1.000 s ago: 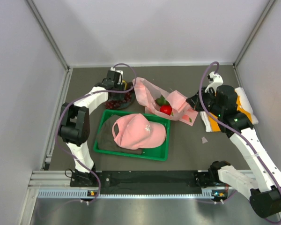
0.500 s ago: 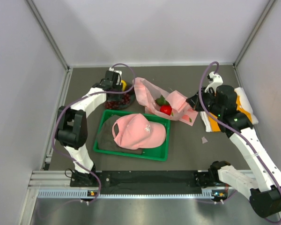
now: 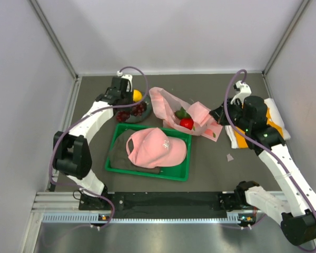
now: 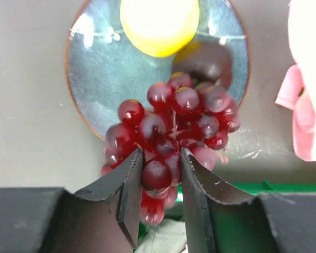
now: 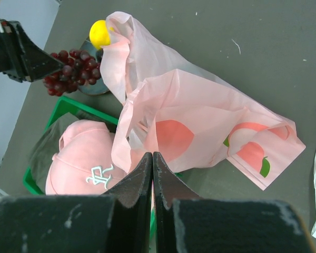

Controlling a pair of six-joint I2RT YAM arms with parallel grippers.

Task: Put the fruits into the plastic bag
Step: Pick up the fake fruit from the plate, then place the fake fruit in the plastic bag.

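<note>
Left tool (image 4: pixel 160 161) nipping grapes (image 4: pixel 175 113), bunch stretching away over bowl (image 4: pixel 95 68), right tool (image 5: pixel 151 156) pinching plastic bag (image 5: pixel 200 116).

Matte dark grey-brown tabletop (image 3: pixel 210 174). Pale grey enclosure walls (image 3: pixel 168 31) on three sides, with metal corner posts (image 3: pixel 55 39). Aluminium rail (image 3: pixel 147 217) along near edge. Light even.

Citrus (image 3: pixel 137 95) on plate (image 4: pixel 95 79) far left, grapes (image 4: pixel 174 121) at near rim; bag (image 3: pixel 166 105) right; cap (image 3: pixel 155 147) in tray (image 3: pixel 147 172) nearer.

The top edge of the left wrist view cuts off the yellow citrus (image 4: pixel 159 26), and the grapes (image 4: pixel 171 124) hide the lower part of a dark round fruit (image 4: pixel 206 62). In the right wrist view, the plastic bag (image 5: pixel 200 126) covers part of the pink cap (image 5: pixel 76 158).
</note>
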